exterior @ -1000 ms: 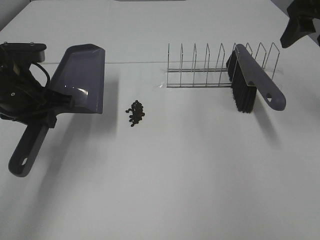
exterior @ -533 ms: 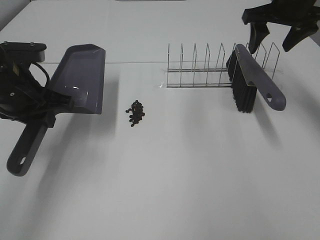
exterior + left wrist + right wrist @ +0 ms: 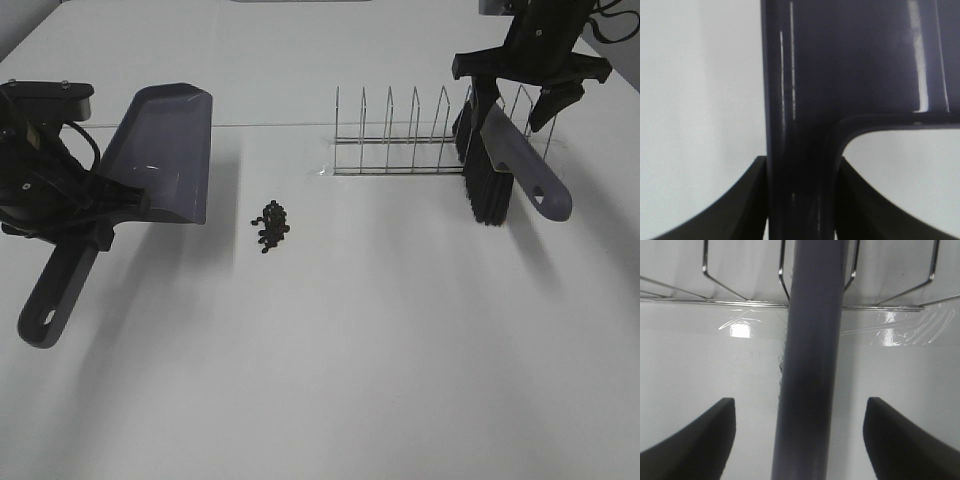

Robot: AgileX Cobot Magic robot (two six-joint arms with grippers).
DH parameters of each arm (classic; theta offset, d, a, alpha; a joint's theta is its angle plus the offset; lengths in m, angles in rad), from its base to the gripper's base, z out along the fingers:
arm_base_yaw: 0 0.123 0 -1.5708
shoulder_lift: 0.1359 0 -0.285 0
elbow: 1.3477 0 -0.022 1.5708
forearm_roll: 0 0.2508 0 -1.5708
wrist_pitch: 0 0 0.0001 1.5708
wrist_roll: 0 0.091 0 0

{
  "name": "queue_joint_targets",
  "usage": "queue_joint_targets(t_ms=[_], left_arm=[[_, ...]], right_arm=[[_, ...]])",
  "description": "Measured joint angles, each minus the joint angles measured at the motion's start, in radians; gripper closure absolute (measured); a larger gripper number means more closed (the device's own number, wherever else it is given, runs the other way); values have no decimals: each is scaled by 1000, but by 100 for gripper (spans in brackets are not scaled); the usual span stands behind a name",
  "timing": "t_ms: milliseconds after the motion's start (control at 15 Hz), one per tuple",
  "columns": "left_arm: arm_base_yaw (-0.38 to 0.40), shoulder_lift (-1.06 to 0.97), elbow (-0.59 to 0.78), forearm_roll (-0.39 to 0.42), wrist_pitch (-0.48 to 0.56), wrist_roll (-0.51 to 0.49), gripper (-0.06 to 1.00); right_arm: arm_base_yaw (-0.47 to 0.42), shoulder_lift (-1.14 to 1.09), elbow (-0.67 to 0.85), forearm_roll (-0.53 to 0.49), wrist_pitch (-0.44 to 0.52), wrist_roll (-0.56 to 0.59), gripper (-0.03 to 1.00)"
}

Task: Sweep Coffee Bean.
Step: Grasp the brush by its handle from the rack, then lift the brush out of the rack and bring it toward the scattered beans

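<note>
While rack [image 3: 412, 135] holds brush [image 3: 518, 162], beans [image 3: 271, 226] near dustpan [image 3: 160, 150]

Wire rack [image 3: 415, 140] at the white table's [image 3: 350, 380] far side

The rack [image 3: 400, 140] stands at the back of the table [image 3: 350, 380]. The brush [image 3: 520, 160] rests in the rack's right end, its handle pointing forward. My right gripper [image 3: 520, 95] hangs above that end, a finger on each side of the handle, apart from it. Left of the rack and slightly forward lies the coffee bean [image 3: 270, 225] cluster. Farther left of the rack is the dustpan [image 3: 160, 150], its handle clamped in my left gripper [image 3: 90, 215].
</note>
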Motion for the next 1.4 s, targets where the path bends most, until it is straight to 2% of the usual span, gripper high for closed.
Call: queue_joint_targets(t_ms=[267,333,467,533,733,1000,1267,1400], left_arm=[[0,0,0,0,-1,0,58],[0,0,0,0,-1,0,58],[0,0,0,0,-1,0,58],[0,0,0,0,-1,0,58],[0,0,0,0,-1,0,58],[0,0,0,0,2,0,58],[0,0,0,0,2,0,58],[0,0,0,0,4,0,58]], right_arm=[[0,63,-11,-22,-27,27,33],[0,73,-11,-43,-31,35,36],[0,85,-11,-54,-39,55,47],[0,96,-13,-43,-42,56,60],[0,99,-20,-33,-42,57,61],[0,88,-86,-35,4,59,61],[0,-26,-138,-55,7,71,61],[0,-107,-138,-30,9,74,61]])
